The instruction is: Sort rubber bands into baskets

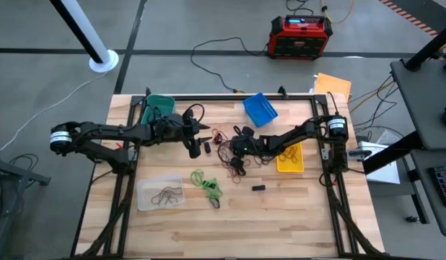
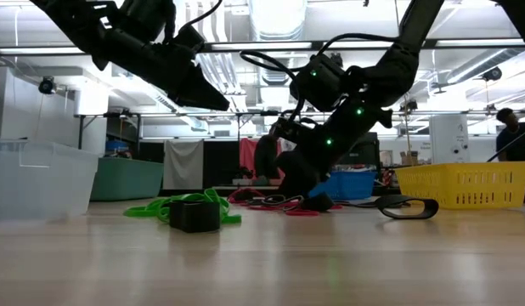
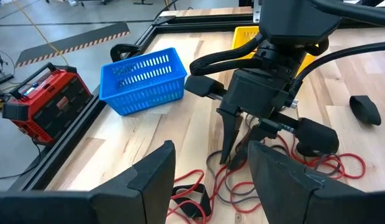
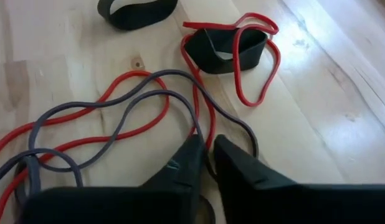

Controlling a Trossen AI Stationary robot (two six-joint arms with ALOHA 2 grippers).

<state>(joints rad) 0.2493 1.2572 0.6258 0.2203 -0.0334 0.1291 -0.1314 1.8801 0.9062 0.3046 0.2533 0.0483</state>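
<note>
We see the right gripper [image 4: 208, 163] down on the mid-table tangle of rubber bands [image 4: 149, 106], fingers nearly pressed together, pinching a red and grey strand. The left gripper [image 3: 211, 180] hovers beside it, fingers spread. Baskets [image 1: 260, 108] ring the table's edges.

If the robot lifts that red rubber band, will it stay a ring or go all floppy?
Probably floppy: the red rubber band lies in loose, bent curves. It looks thin, so likely very light. It crosses the grey band near the right gripper, so that one may drag along.
</note>
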